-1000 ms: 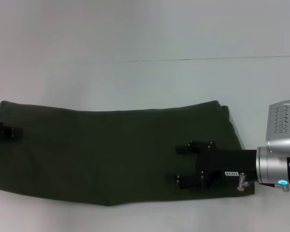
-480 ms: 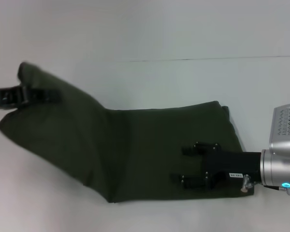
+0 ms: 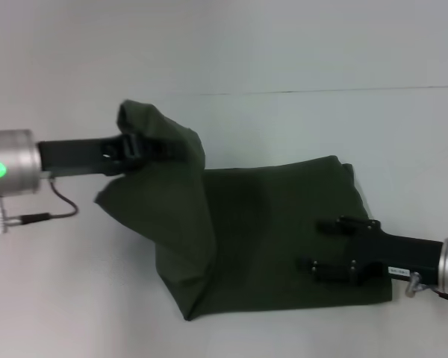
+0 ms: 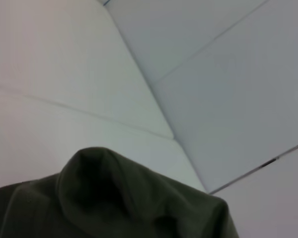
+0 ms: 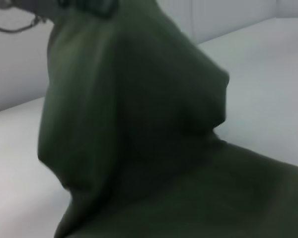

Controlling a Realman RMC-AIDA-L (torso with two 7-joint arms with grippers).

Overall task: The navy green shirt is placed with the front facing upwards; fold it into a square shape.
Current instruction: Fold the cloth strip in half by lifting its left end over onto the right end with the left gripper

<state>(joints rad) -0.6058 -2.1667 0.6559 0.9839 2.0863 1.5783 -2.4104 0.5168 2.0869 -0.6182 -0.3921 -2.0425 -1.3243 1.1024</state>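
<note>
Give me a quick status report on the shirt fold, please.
Left gripper shut on the navy green shirt, its left end lifted off the table. Right gripper open over the flat right end. Nothing in the way.

Matt cloth shirt [image 3: 269,231], smooth table [image 3: 284,52]
</note>
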